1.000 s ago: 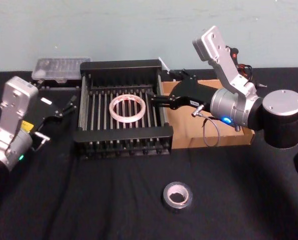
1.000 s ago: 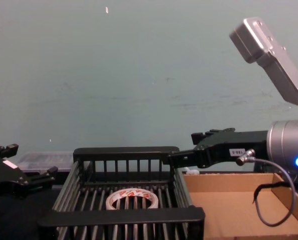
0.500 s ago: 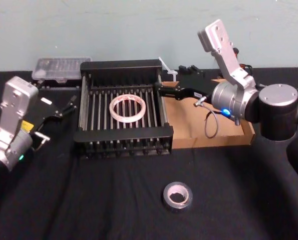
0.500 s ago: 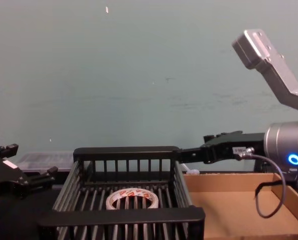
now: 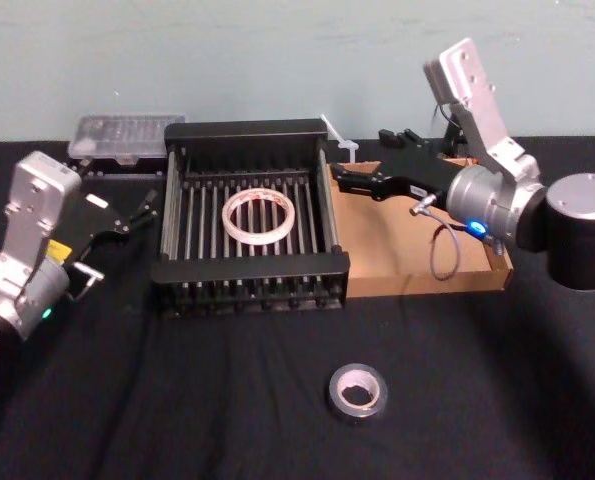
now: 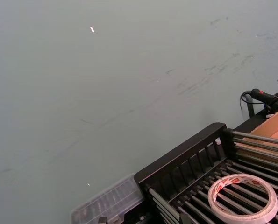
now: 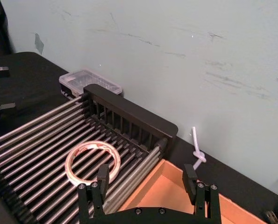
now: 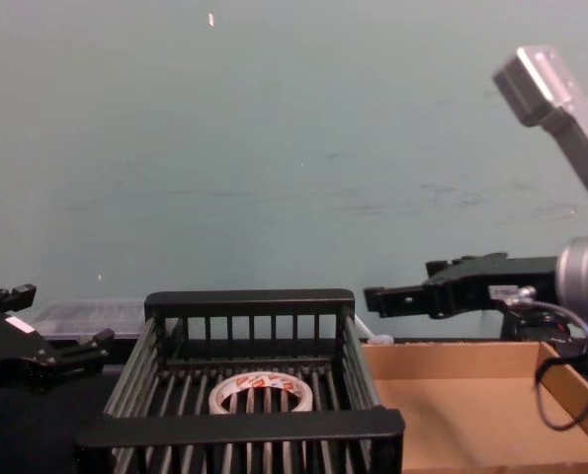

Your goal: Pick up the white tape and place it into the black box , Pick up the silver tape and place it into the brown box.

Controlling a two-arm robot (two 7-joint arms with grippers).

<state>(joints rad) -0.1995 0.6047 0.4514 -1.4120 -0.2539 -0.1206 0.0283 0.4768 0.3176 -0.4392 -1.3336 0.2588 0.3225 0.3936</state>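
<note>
The white tape (image 5: 260,199) lies flat on the bars of the black box (image 5: 247,131), also seen as the white tape (image 7: 94,144) and the white tape (image 8: 236,387). On the black cloth in front lies the silver tape (image 5: 357,392), alone. The brown box (image 5: 417,255) sits against the crate's right side. My right gripper (image 5: 362,157) hovers open above the brown box's far left corner, beside the crate's rim; its fingers (image 7: 103,175) have nothing between them. My left gripper (image 5: 117,238) rests open to the left of the crate.
A clear plastic case (image 5: 127,135) lies behind the crate's left corner. A white cable tie (image 7: 197,151) sticks up near the wall behind the brown box. Black cloth covers the table; a pale wall stands close behind.
My right gripper has pulled back to the right, from over the crate's right rim to above the brown box's far left corner, staying open. The tapes and left arm have not moved.
</note>
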